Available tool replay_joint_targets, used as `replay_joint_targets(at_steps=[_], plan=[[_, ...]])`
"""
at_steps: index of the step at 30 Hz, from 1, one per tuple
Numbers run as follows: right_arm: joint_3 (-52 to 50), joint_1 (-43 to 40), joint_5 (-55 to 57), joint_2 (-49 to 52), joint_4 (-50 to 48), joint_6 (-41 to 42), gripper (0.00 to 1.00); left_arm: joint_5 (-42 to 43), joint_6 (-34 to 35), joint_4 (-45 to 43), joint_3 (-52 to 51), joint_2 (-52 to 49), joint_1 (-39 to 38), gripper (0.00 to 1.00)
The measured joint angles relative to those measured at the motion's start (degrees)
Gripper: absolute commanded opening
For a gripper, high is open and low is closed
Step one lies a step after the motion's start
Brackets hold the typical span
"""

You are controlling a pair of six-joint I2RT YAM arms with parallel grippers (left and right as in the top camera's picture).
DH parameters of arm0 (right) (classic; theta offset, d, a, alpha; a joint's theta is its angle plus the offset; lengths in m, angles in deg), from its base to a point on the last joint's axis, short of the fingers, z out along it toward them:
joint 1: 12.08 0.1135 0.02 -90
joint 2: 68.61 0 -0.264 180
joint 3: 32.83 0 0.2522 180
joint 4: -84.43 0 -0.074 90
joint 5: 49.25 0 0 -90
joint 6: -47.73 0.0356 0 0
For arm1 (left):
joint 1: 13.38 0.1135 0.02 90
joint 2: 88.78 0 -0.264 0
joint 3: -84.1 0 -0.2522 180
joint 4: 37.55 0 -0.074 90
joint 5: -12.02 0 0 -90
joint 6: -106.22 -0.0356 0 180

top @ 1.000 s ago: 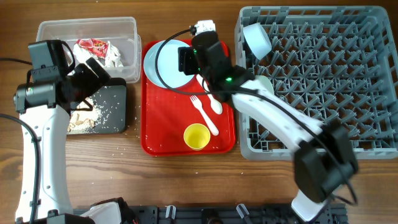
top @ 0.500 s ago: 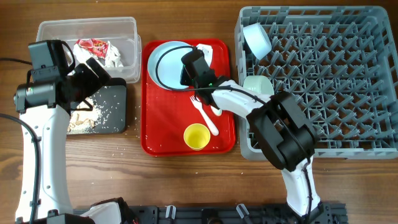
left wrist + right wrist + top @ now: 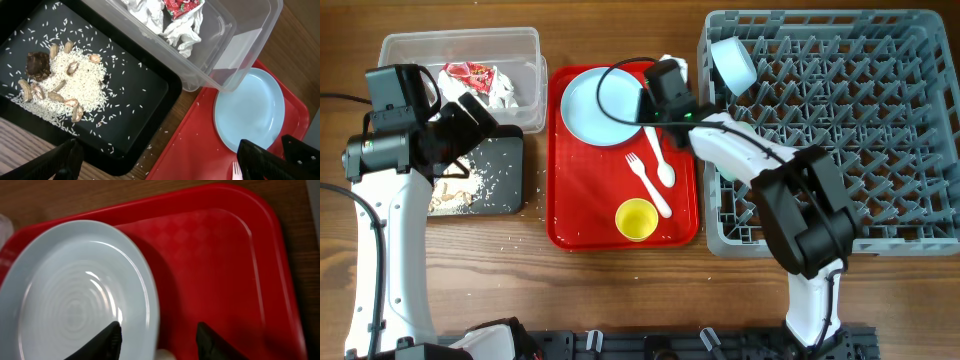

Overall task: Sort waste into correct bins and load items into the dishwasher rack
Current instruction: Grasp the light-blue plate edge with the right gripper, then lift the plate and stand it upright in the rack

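Far left: wrapper (image 3: 472, 72) and napkins (image 3: 505, 90) in the clear tub (image 3: 400, 45), food scraps (image 3: 55, 80) on the black tray (image 3: 145, 85), left gripper (image 3: 160, 147) above, spread wide. Middle, on the red tray (image 3: 580, 220): plate (image 3: 590, 105), right rim straddled by the parted right gripper (image 3: 159, 330); fork (image 3: 645, 180), spoon (image 3: 665, 170), yellow cup (image 3: 637, 219) nearby. Right: bowls (image 3: 732, 62) in the rack (image 3: 880, 120), one half-hidden under the arm (image 3: 740, 155).

Overhead: fixed, straight down, far enough out to take in the whole table (image 3: 620, 290). Clear tub (image 3: 410, 60) upper left, red tray (image 3: 570, 215) centre, rack (image 3: 880, 130) right. Left wrist: closer, angled down, black tray (image 3: 145, 95) at left, plate (image 3: 249, 110) lower right. Right wrist: very near, plate fills the left, tray corner upper right. All three share the plate and red tray.
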Motion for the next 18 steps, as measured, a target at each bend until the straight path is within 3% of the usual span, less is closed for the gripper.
replay_joint_targets(at_steps=[11,18], plan=[[0.0,-1.16,-5.55,2.6,-1.42,-1.16,0.34,0.0,0.0,0.0,0.0,0.0,0.0,1.0],[0.02,-0.63,-5.92,4.7,-4.22,-0.5,0.15,0.0,-0.02,0.0,0.0,0.0,0.0,1.0]])
